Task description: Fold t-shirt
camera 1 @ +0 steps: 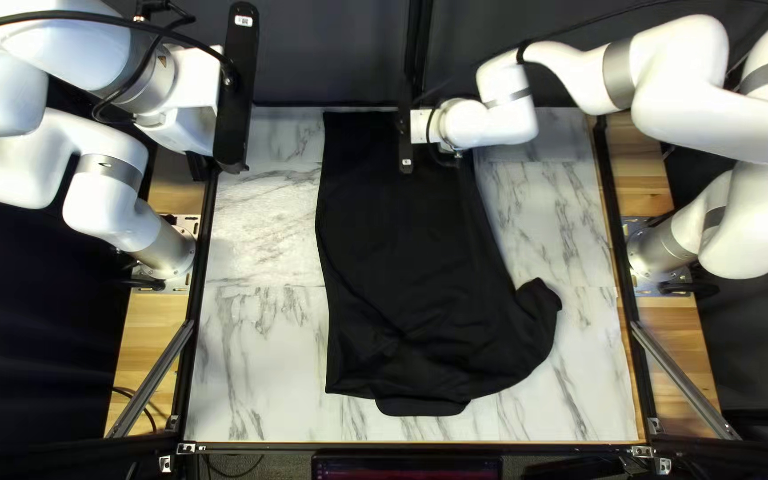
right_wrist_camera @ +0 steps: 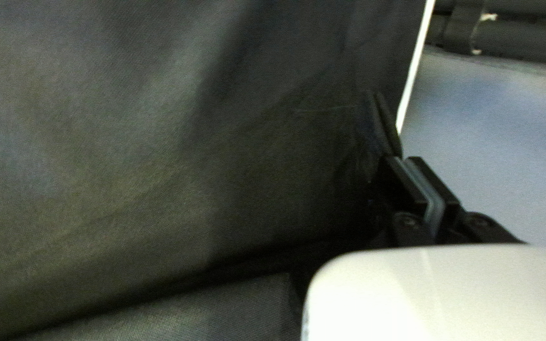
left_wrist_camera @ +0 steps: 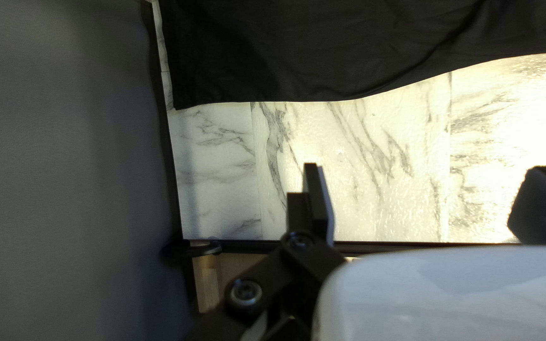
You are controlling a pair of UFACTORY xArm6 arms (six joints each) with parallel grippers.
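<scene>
Left hand [camera 1: 190, 102] wide, right hand [camera 1: 420, 126] closed

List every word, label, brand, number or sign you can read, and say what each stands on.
No text is legible.
White label on the black left-wrist bar: too small to read.
Small pale label on the black right-wrist bar: too small to read.
Screen beyond the table's near edge: nothing on it can be made out.
Black t-shirt: no lettering shows.

The t-shirt [camera 1: 402, 240] is matt cloth, kinda rumpled toward 6 o'clock. Glossy marble-look tabletop [camera 1: 264, 356], wood planks [camera 1: 148, 329] at 9 and 3 o'clock, matt cloth curtain [camera 1: 331, 53] at 12. My arm shells [camera 1: 677, 102] are smooth, glossy, with metal bands [camera 1: 618, 73].
</scene>
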